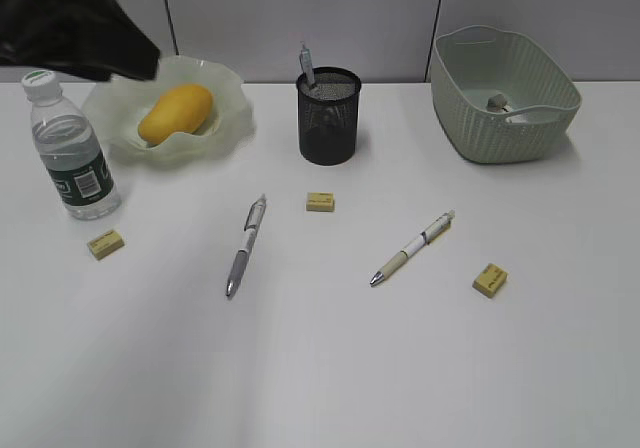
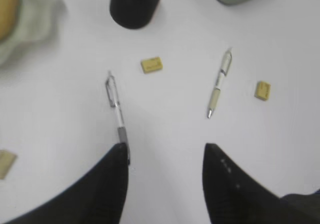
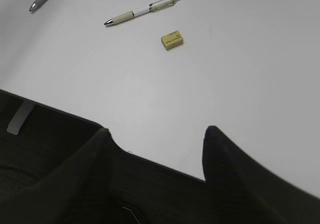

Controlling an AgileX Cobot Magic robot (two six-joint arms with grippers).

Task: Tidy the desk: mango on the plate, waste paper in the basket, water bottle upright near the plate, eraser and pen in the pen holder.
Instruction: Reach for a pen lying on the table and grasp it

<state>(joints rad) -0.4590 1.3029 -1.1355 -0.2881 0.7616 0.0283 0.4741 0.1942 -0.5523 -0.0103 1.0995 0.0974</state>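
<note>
Exterior view: I read the mango [image 1: 176,114] lying in the plate [image 1: 228,96] at 10 o'clock on the desk [image 1: 320,368], with the water bottle [image 1: 72,153] upright beside it. The pen holder [image 1: 329,118] at 12 o'clock contains one pen. The waste paper [image 1: 497,101] sits in the basket [image 1: 500,133] at 2 o'clock. I see the left gripper [image 2: 165,159] spread wide and empty; the right gripper [image 3: 156,136] likewise.

I see bright, even light over the white bench [image 1: 330,368], with only soft, short shadows. My left wrist view is soft and blurred throughout; the exterior view is sharp, the right wrist view fairly clear.
</note>
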